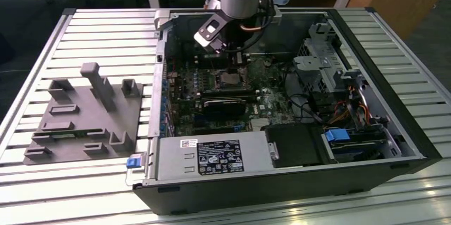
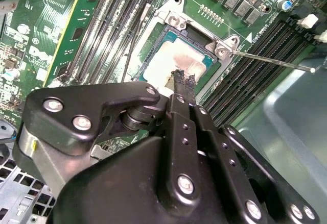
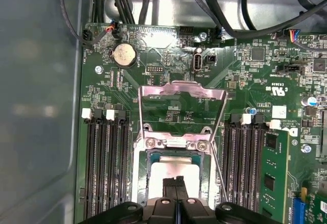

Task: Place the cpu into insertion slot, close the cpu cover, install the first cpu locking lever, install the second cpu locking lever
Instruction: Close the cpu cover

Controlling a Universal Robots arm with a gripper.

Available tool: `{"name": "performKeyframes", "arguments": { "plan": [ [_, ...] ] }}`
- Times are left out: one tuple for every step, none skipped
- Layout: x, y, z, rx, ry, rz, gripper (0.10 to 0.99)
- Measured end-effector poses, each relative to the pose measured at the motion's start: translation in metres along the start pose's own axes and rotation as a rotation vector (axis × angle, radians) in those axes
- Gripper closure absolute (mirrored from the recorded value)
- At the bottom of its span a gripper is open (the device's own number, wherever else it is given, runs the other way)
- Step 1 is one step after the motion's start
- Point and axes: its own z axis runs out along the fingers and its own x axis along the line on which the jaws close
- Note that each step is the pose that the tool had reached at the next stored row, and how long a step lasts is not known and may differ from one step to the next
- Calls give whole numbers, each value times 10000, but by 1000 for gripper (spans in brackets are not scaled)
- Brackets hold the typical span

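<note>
Black pincer (image 3: 176,180) fingers shut, empty. Tips right over flat square silvery cpu (image 3: 158,170), seated in socket. Thin silvery metal-frame cpu cover (image 3: 182,88) flipped open just beyond tips.

The square, silvery-grey cpu (image 2: 180,60) shows dull, smeared metal. The thin silvery cpu cover (image 3: 182,87) is smooth, shiny metal.

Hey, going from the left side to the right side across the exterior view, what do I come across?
Grey moulded holder block → cpu → silver drive cage → black side wall of the computer case.
</note>
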Motion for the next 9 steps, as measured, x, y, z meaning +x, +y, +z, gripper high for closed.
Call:
{"name": "performKeyframes", "arguments": {
  "plan": [
    [0, 0, -8, 0, -6, 0, 969],
    [0, 2, -19, 0, -10, -2, 969],
    [0, 5, -31, 0, -15, -1, 969],
    [0, 5, -46, 1, -21, 0, 969],
    [1, 6, -63, 1, -25, 1, 969],
    [1, 6, -86, 0, -26, 0, 969],
    [1, 7, -112, 0, -27, -1, 969],
    [1, 7, -147, 0, -28, 0, 969],
    [2, 8, -187, -1, -28, -1, 969]
  ]
}}
